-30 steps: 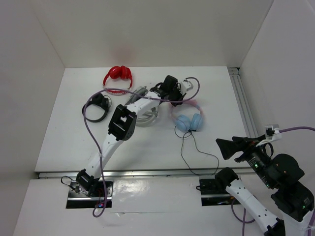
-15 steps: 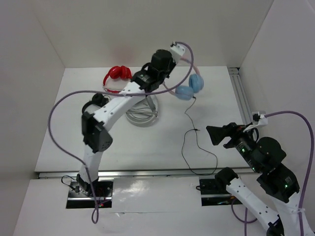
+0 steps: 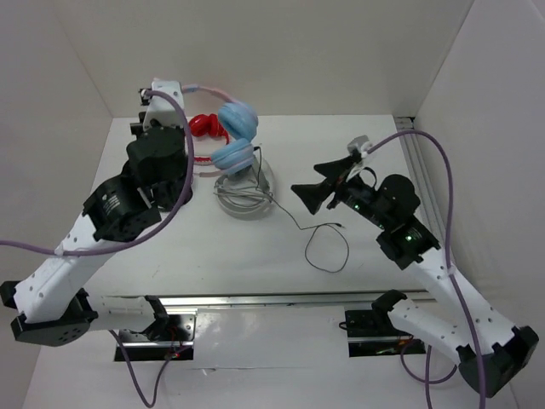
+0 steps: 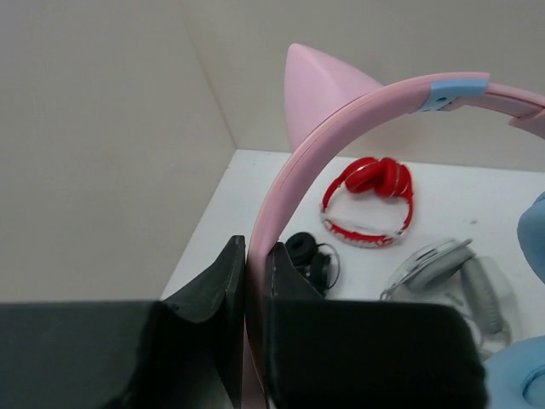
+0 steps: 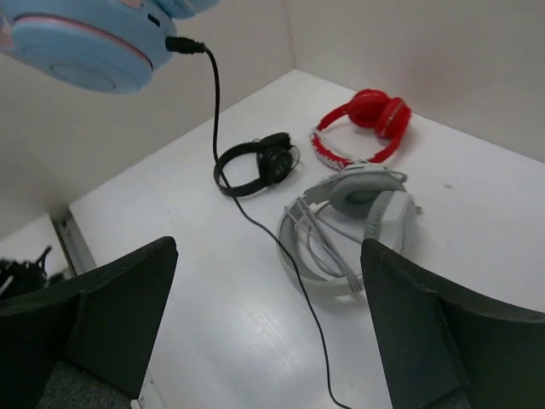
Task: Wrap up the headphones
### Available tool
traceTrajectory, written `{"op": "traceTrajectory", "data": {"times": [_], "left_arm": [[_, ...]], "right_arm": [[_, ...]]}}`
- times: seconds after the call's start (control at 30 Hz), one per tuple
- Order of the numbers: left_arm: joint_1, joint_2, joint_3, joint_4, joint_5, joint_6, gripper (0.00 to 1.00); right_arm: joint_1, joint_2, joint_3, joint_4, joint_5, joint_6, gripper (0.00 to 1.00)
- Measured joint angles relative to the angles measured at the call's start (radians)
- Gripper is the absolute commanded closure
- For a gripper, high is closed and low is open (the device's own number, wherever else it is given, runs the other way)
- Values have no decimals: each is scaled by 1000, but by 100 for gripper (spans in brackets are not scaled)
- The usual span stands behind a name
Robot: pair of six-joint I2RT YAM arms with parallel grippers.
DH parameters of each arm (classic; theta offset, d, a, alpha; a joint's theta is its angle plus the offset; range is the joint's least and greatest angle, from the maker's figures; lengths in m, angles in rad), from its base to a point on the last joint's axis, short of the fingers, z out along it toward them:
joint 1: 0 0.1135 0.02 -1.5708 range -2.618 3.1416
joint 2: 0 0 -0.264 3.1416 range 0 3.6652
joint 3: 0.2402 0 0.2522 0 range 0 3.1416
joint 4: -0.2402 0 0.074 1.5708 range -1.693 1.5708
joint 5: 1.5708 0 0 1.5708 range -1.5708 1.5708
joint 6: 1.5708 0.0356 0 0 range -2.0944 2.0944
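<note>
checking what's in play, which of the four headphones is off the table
The pink cat-ear pair with blue earcups: the left gripper holds it up by the headband. The red pair, black pair and grey pair lie on the table.

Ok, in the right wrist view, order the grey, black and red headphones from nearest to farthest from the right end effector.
1. Grey headphones, just ahead, centre-right.
2. Black headphones, further out, to the left.
3. Red headphones, farthest, near the back wall.
</note>
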Motion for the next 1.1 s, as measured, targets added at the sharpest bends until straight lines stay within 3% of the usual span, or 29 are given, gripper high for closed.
{"op": "traceTrajectory", "data": {"times": [0.13,0.2,0.37,0.4,0.5,0.6,0.77,0.9,0.93,1.0,1.1], "left_arm": [[-54,-79,-72,-64,-81,-4,100],[-80,-103,-106,-11,-124,74,100],[-180,-213,-368,764,-187,751,100],[-187,-213,-372,830,-194,801,100],[-202,-224,-367,898,-213,859,100],[-225,-238,-403,1089,-230,1002,100],[-273,-226,-412,1249,-249,1127,100],[-292,-209,-411,1293,-252,1167,100],[-296,-208,-411,1299,-254,1171,100],[-302,-206,-410,1310,-256,1175,100],[-306,-207,-406,1325,-257,1182,100]], "right_arm": [[64,85,-108,164,-109,-98,9],[112,143,-127,208,-135,-129,12],[206,271,-135,353,-166,-154,13],[228,283,-136,379,-162,-159,13],[308,319,-130,433,-132,-185,13],[369,379,-107,463,-89,-221,15],[378,444,-96,478,1,-255,19],[378,455,-96,519,71,-270,30],[378,458,-96,533,85,-273,42],[371,464,-97,560,103,-281,54],[346,480,-101,602,103,-265,57]]}}
